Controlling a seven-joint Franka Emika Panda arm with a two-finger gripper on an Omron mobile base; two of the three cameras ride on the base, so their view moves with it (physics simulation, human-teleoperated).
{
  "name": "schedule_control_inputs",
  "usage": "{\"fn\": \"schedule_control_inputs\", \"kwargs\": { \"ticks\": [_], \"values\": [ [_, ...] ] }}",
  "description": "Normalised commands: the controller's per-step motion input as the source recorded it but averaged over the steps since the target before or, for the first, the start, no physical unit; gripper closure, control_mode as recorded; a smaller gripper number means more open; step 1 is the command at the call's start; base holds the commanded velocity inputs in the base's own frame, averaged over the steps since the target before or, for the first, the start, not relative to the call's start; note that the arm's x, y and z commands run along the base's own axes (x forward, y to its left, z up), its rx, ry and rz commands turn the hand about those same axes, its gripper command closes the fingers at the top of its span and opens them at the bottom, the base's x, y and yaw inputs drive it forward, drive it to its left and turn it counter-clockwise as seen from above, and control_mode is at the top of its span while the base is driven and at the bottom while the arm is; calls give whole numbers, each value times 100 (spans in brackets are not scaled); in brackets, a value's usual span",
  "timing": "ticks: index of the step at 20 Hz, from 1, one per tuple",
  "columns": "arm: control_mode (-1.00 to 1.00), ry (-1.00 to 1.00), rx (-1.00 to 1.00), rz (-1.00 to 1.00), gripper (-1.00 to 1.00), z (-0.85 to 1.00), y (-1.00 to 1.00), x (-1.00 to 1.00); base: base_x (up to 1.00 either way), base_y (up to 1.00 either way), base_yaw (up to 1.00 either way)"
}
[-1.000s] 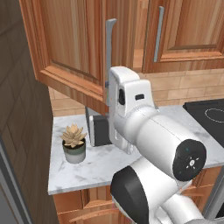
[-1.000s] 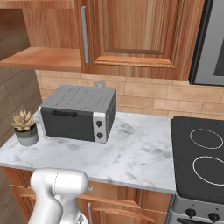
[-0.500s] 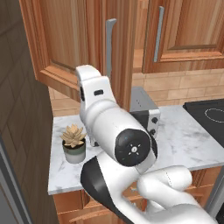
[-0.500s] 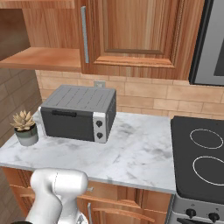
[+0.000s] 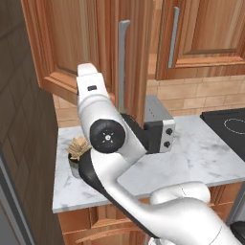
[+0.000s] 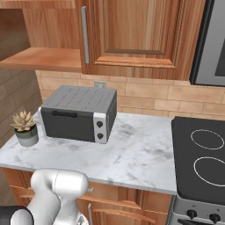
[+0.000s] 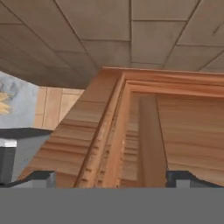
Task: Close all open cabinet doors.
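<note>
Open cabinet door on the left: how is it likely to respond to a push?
The open cabinet door looks like rigid framed wood, so it should probably swing on its hinges without flexing. The fingers are in front of its outer face, spread wide, so they may slide along the smooth panel.

Open cabinet door (image 5: pixel 62 45) swung out over the left end of the counter (image 6: pixel 145 154), blocking passage there. Toaster oven (image 6: pixel 79 114) and small potted plant (image 6: pixel 25 128) crowding the counter's left. Bare marble between oven and stove (image 6: pixel 202 160).
</note>
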Motion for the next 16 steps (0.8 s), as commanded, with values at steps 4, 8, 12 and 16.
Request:
{"fn": "schedule_control_inputs", "kwargs": {
  "ticks": [4, 8, 12, 16],
  "values": [
    [-100, 0, -2, -15, -100, -5, 0, 86, 0, 0, 0],
    [-100, 0, -1, -14, -100, -4, -3, 90, 0, 0, 0],
    [-100, 0, 0, -10, -100, -2, -18, 88, 0, 0, 0],
    [-100, 0, 0, -3, -100, 0, -34, 76, 0, 0, 0]
  ]
}}
